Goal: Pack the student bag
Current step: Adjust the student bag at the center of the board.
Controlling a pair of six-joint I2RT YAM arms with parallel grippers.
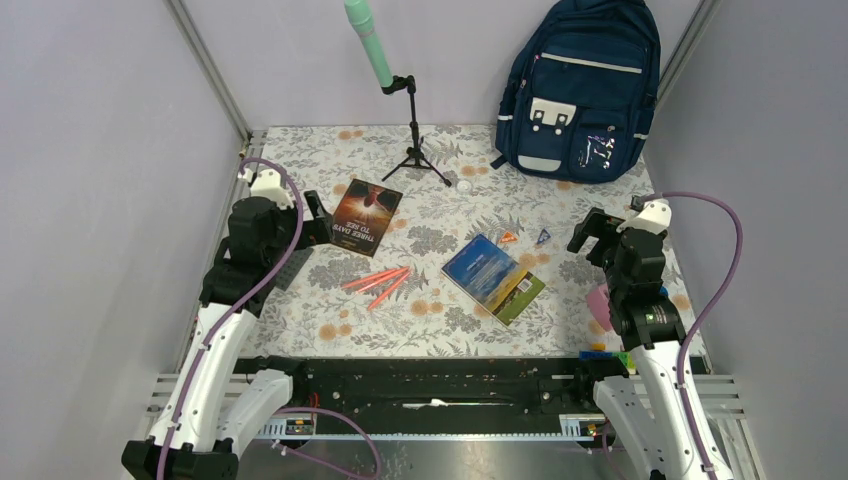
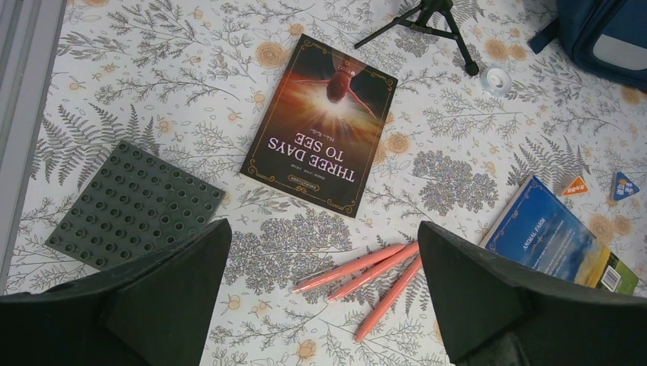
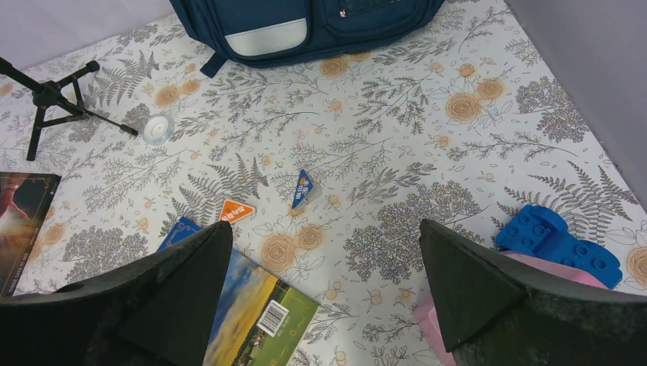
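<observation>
Bright, even overhead light; soft faint shadows; all views sharp.

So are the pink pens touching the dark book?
Apart. The left wrist view shows flowery cloth between the pink pens and the dark book.

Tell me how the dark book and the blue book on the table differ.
Cover: the dark book is black-brown with an orange glow; the blue book is blue with a yellow-green landscape. Place: the dark book lies beyond the orange pens, the blue book right of them. Both lie flat and closed.
</observation>
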